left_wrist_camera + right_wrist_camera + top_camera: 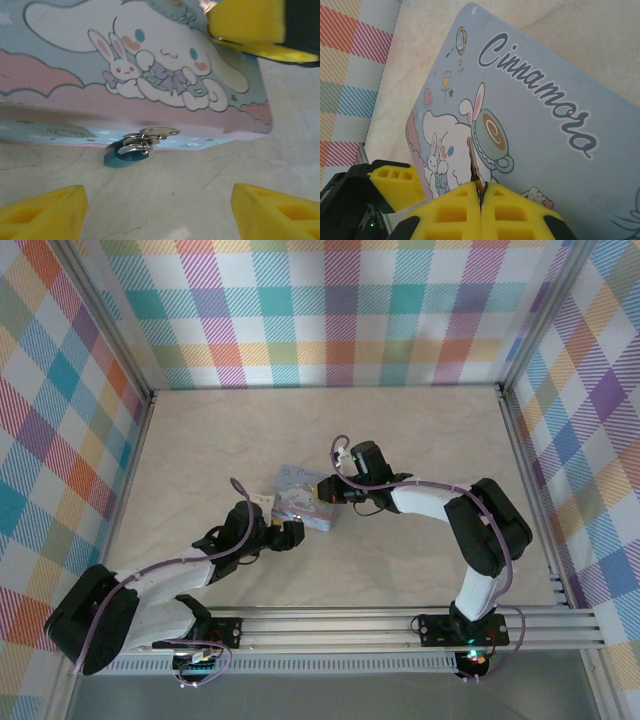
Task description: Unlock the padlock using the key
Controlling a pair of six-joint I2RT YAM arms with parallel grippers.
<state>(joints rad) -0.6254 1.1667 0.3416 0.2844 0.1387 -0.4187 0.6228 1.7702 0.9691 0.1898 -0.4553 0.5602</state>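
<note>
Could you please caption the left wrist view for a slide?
Open left hand faces the teal padlock hanging from the clasp of the blue tin.

From above and behind, the top view takes in the whole desk [400, 430]. Both wrist views look closely at the tin [75, 95], just ahead of the left gripper [160, 210] and the right gripper [481, 200].

Ahead of my left claw [157, 220]: bare table [210, 180], clear lane between spread pads up to padlock [127, 154]. Behind padlock, tin [150, 75] wall blocks. Up right, my right claw [481, 197], pinching key [472, 160], crowds tin corner.
</note>
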